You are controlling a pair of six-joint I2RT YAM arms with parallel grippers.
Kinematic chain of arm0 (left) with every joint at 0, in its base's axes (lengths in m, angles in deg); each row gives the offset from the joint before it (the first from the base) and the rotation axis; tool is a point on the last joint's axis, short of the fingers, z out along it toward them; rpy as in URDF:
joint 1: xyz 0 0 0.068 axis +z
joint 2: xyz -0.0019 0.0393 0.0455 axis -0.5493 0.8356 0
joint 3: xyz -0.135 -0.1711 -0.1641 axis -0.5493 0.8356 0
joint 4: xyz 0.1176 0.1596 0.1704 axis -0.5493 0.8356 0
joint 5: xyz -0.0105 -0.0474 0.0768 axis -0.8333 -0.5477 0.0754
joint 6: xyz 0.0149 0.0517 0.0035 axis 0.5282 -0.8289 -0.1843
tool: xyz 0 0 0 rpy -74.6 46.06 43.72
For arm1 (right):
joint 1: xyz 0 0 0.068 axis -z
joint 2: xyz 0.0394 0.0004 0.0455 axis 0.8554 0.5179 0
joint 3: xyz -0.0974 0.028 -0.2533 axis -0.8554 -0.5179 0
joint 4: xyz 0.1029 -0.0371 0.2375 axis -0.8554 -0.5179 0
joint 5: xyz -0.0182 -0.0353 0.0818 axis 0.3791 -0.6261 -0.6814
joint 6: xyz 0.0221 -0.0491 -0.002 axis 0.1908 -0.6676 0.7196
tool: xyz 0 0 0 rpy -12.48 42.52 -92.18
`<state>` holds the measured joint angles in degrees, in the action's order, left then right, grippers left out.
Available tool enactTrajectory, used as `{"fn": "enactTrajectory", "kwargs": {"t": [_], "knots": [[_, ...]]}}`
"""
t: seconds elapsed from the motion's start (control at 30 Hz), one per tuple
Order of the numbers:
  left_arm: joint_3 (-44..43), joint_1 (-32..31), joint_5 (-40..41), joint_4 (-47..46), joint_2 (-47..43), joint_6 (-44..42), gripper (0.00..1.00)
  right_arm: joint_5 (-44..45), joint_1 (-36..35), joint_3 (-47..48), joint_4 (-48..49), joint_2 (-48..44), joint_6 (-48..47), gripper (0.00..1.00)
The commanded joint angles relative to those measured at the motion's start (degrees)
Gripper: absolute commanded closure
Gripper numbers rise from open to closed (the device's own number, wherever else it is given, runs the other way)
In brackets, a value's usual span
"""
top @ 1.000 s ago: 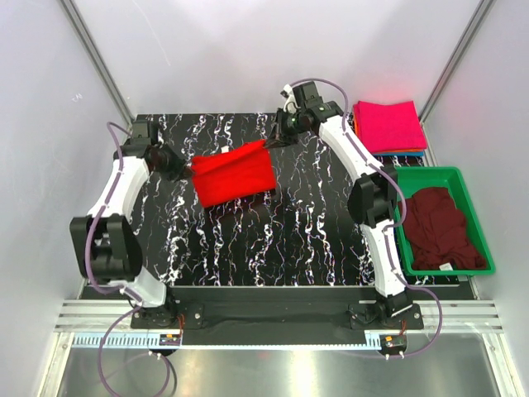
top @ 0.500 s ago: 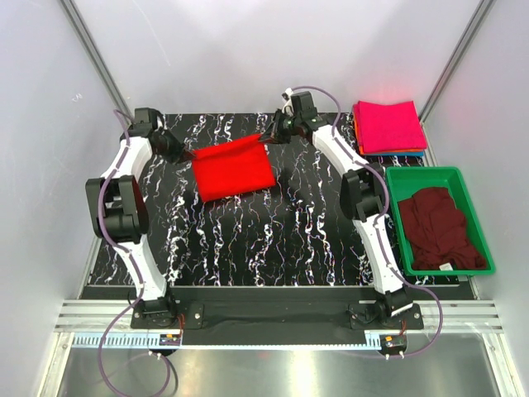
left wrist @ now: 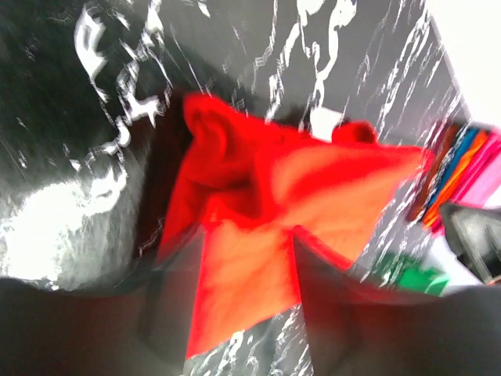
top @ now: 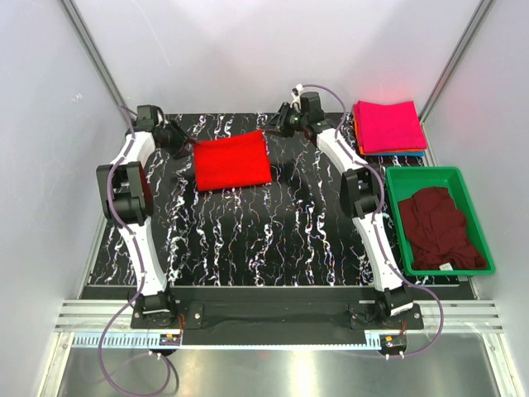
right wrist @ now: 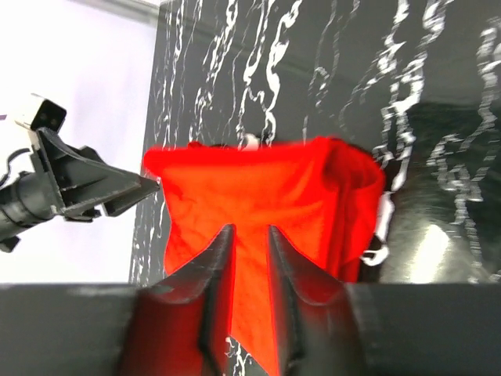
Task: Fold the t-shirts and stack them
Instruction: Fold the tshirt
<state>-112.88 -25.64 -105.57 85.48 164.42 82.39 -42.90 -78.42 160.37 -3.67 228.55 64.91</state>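
Observation:
A bright red t-shirt (top: 233, 162), folded to a rectangle, lies with its back edge still raised on the black marbled table (top: 273, 240) at the back centre. My left gripper (top: 185, 142) is at its far left corner and my right gripper (top: 276, 126) at its far right corner. In the left wrist view the left gripper (left wrist: 244, 270) has its jaws apart over the red cloth (left wrist: 329, 188). In the right wrist view the right gripper (right wrist: 249, 252) also shows a gap, with the red shirt (right wrist: 266, 192) beyond it. A folded magenta-pink t-shirt (top: 388, 124) lies at the back right. A crumpled maroon t-shirt (top: 436, 227) is in the bin.
The green plastic bin (top: 475, 207) stands at the right edge of the table. Coloured folded layers (top: 405, 153) show under the magenta shirt. White walls close in the back and sides. Both arms reach far back over the table.
Both grippers carried the red shirt's raised edge toward the back and lowered it. The shirt's back edge is still dropping, and both jaws have opened from shut and let go.

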Motion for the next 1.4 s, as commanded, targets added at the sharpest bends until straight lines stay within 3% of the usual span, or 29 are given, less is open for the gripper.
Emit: {"fn": "enactTrajectory", "kwargs": {"t": [0.0,0.03,0.2,0.4,0.57,0.8,1.0,1.13,1.2,1.27,1.37], "knots": [[-7.2,2.6,-2.1,-4.9,0.4,-2.3,0.28,-1.6,1.9,-0.2,4.1,-1.2,-0.2,0.64],[-7.7,2.8,-2.1,-4.7,0.1,-3.3,0.23,-1.5,2.0,-1.7,4.2,-2.0,-0.5,0.63],[-7.2,2.7,-0.8,-2.2,-1.5,-8.5,0.22,-2.0,2.9,-9.9,1.4,-6.3,-2.9,0.53],[6.8,0.3,-0.1,-0.3,-7.6,-12.4,0.28,-9.5,3.0,-17.2,-1.3,-8.0,-7.6,0.36],[21.7,-0.6,-0.8,-3.6,-12.5,-11.2,0.31,-11.3,2.8,-21.5,-3.4,-9.8,-10.2,0.32],[27.7,-1.0,-3.2,-7.7,-14.5,-11.7,0.32,-13.9,0.3,-29.2,-3.9,-12.6,-13.2,0.32],[28.0,-1.0,-5.9,-8.1,-13.6,-13.1,0.49,-12.3,-2.0,-35.8,-4.1,-15.7,-14.8,0.39],[30.6,-1.0,-5.7,-6.1,-15.9,-13.8,0.70,-10.8,-2.3,-40.1,-4.0,-17.6,-14.7,0.57],[31.8,-1.0,-5.7,-4.5,-17.6,-13.3,0.81,-11.6,-2.3,-43.1,-3.2,-19.0,-14.5,0.76],[35.0,-1.0,-6.6,-4.4,-20.6,-11.7,0.86,-12.3,-2.4,-46.6,-3.4,-21.0,-15.0,0.88],[38.8,-1.3,-6.7,-3.4,-23.9,-10.7,0.89,-11.7,-2.3,-51.2,-4.0,-25.2,-16.7,0.93]]}}
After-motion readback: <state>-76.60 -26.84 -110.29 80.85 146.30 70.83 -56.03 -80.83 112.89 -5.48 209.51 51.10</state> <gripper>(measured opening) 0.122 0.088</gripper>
